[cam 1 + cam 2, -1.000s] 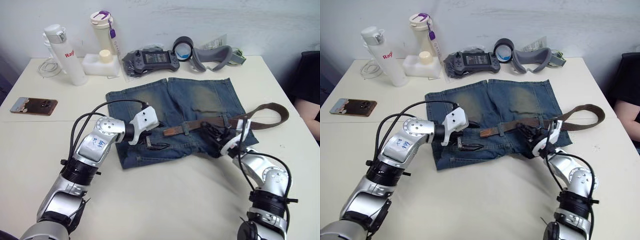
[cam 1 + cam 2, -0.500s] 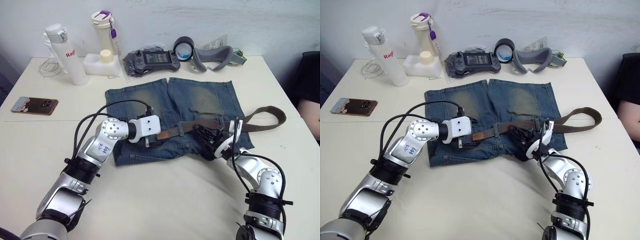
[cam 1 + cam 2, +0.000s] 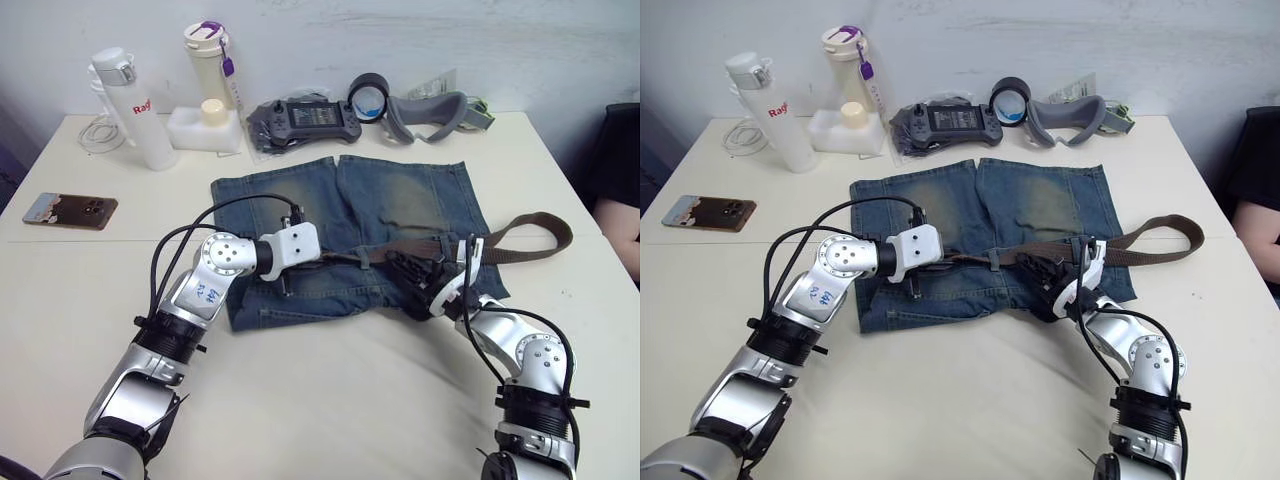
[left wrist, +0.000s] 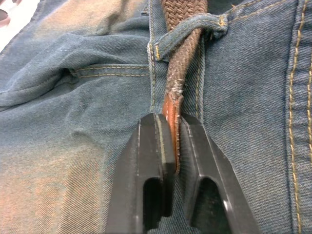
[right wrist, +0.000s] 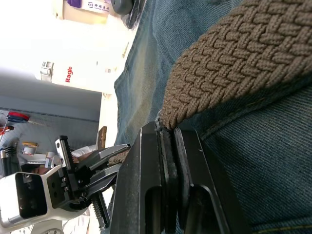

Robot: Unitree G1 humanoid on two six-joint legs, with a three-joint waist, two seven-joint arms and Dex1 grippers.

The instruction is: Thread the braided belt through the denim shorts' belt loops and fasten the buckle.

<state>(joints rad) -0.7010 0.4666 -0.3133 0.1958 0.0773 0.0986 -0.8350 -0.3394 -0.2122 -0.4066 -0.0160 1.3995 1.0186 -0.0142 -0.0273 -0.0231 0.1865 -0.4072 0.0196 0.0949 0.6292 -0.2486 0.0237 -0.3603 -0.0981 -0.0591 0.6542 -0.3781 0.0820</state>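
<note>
The denim shorts [image 3: 400, 200] lie flat in the middle of the table. The braided belt [image 3: 520, 222] runs along their waistband and curls off to the right in a loop. My left gripper [image 4: 170, 119] is shut on the belt's tan tip, just past a belt loop [image 4: 192, 29] that the strap passes under. In the left eye view this gripper [image 3: 300, 272] sits on the left half of the waistband. My right gripper [image 5: 166, 129] is shut on the braided strap at the right half of the waistband [image 3: 412, 272]. The buckle is hidden.
Along the far edge stand a white bottle [image 3: 130, 95], a tumbler [image 3: 208, 55], a white block [image 3: 205, 128], a game controller [image 3: 305, 118], a tape roll [image 3: 368, 97] and a grey padded band [image 3: 430, 112]. A phone [image 3: 70, 211] lies left. A person sits at the right edge [image 3: 622, 190].
My left gripper, open beside the belt tip a second ago, has moved onto the tip and shut on it. The right gripper keeps its hold and has shifted slightly left.
</note>
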